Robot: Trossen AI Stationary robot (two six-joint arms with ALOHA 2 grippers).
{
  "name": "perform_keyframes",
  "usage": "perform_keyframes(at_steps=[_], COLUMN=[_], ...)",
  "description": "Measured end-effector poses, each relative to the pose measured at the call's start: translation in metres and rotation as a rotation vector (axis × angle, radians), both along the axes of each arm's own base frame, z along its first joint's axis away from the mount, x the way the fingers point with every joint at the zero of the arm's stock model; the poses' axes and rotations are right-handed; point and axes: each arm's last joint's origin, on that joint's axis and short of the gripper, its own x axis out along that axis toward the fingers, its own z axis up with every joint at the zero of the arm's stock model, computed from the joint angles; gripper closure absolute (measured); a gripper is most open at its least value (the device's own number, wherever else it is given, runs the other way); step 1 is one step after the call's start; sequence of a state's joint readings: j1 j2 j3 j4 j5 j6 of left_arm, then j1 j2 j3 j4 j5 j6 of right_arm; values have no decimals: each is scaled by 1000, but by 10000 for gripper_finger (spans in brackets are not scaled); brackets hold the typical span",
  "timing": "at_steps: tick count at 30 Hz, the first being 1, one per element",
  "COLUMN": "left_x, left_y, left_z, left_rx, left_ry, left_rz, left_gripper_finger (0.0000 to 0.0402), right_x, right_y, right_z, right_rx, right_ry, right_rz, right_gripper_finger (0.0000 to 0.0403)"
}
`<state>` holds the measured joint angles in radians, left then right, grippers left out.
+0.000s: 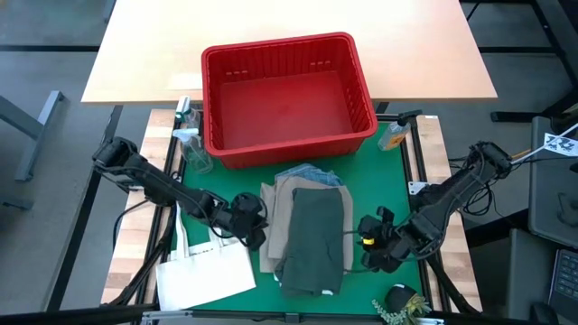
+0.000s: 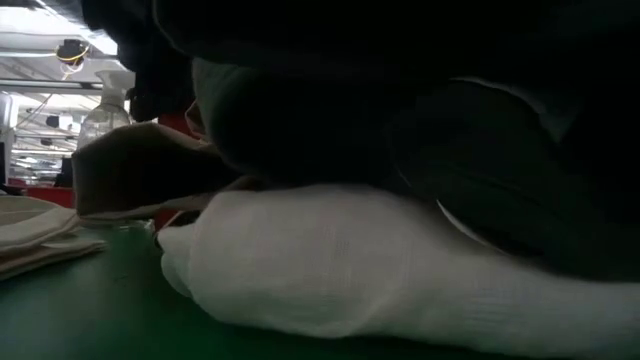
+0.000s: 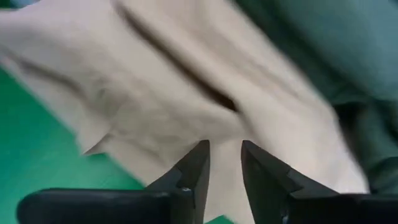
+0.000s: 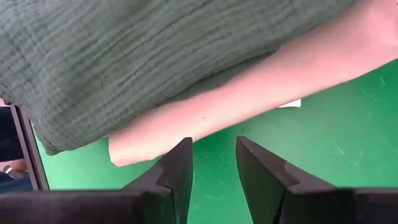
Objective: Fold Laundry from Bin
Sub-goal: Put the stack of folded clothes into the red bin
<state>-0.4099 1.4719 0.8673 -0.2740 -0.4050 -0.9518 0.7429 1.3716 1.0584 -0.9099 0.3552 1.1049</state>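
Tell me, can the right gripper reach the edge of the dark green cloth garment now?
Probably yes. The right gripper sits open beside the dark green garment, only the edge of the beige cloth between them on the green mat.

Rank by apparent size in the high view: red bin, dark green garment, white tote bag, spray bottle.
1. red bin
2. dark green garment
3. white tote bag, close to the garment, so this order is unsure
4. spray bottle

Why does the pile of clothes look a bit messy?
The dark green cloth lies on top of the beige cloth, whose edges stick out unevenly. A blue striped piece sits crumpled at the end by the red bin. The bin looks empty. Nothing looks spilled or broken.
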Motion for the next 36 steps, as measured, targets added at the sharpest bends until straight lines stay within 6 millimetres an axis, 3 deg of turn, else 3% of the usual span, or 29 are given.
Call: perform_keyframes(at_steps=[12,25,36], left_x=[-16,-35,-15], left_y=[14,23,17], left_z=[-13,-46,-77], left_rx=[-61,-188,-228], left_ry=[217,238,180], left_rz=[162,416,418], left_gripper_finger=[236,245,250], right_x=[0,1,2], right_y=[0,-1,-1], right_z=[0,0,1], right_rx=[11,-17,-23], right_ry=[3,-24,-34], right_rz=[-14,-29,-33], right_gripper_finger=[278,278,278])
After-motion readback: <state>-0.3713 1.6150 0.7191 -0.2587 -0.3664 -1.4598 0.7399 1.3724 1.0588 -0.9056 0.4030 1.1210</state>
